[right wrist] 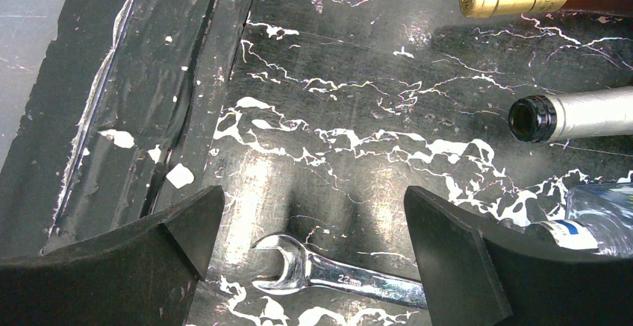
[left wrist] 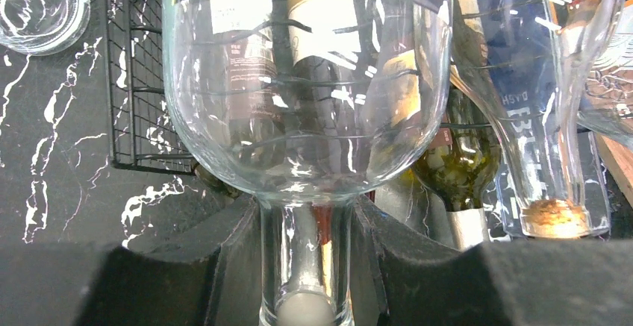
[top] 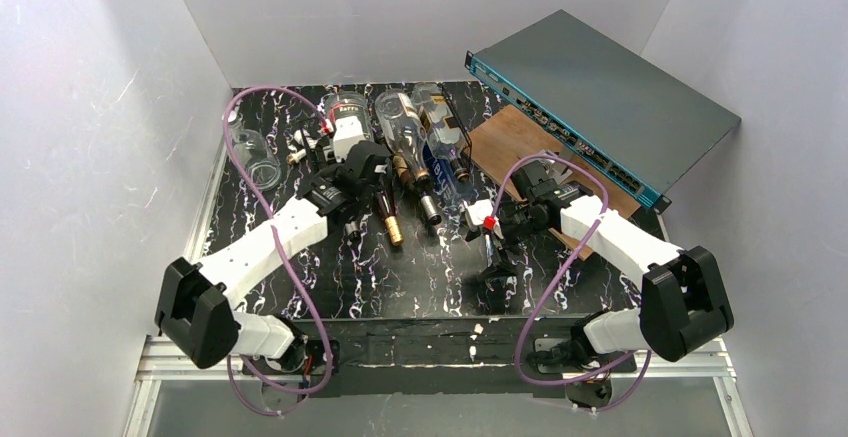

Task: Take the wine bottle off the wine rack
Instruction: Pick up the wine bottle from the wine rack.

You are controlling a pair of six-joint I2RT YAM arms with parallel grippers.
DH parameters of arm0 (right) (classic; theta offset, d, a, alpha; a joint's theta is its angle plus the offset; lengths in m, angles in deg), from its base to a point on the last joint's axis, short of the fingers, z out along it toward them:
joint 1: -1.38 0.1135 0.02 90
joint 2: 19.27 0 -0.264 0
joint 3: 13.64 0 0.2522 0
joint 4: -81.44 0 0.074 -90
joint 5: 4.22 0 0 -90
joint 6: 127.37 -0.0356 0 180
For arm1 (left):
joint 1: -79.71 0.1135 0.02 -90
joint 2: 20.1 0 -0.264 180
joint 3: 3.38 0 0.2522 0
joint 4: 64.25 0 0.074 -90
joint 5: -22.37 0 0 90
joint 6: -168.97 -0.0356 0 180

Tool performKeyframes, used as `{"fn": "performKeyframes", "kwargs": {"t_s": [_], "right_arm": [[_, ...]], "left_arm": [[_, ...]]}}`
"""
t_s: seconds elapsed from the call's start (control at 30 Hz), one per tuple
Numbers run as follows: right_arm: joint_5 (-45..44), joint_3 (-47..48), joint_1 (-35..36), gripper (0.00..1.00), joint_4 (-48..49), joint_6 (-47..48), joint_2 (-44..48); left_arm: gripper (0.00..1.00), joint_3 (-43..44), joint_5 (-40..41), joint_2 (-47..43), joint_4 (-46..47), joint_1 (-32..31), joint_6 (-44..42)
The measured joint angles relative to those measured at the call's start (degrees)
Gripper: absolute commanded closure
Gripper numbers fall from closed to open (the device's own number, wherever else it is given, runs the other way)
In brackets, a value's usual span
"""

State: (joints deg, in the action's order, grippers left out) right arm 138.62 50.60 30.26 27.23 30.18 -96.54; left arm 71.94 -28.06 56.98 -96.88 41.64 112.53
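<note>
Clear glass wine bottle [left wrist: 306,102] is lying on the wine rack [left wrist: 138,80] along the table's [top: 430,277] far edge, neck pointing at the near edge. The left end effector [left wrist: 306,218] is clenching that neck, likely to slide it free. The right end effector [right wrist: 313,214] is hovering released over a wrench [right wrist: 336,274], out of the way.
</note>
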Motion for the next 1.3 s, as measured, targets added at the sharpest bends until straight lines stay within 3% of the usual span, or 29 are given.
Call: {"fn": "performKeyframes", "kwargs": {"t_s": [0.33, 0.53, 1.3], "right_arm": [[0.0, 0.0, 0.0, 0.0, 0.0, 0.07, 0.0], [0.02, 0.0, 0.0, 0.0, 0.0, 0.17, 0.0], [0.02, 0.0, 0.0, 0.0, 0.0, 0.17, 0.0]], "left_arm": [[1.0, -5.4, -3.26, -8.7, -1.44, 0.0, 2.62], [1.0, -11.08, -6.47, -20.0, -2.67, -0.59, 4.24], [1.0, -19.34, -16.94, -30.12, -2.71, -1.46, 10.19]]}}
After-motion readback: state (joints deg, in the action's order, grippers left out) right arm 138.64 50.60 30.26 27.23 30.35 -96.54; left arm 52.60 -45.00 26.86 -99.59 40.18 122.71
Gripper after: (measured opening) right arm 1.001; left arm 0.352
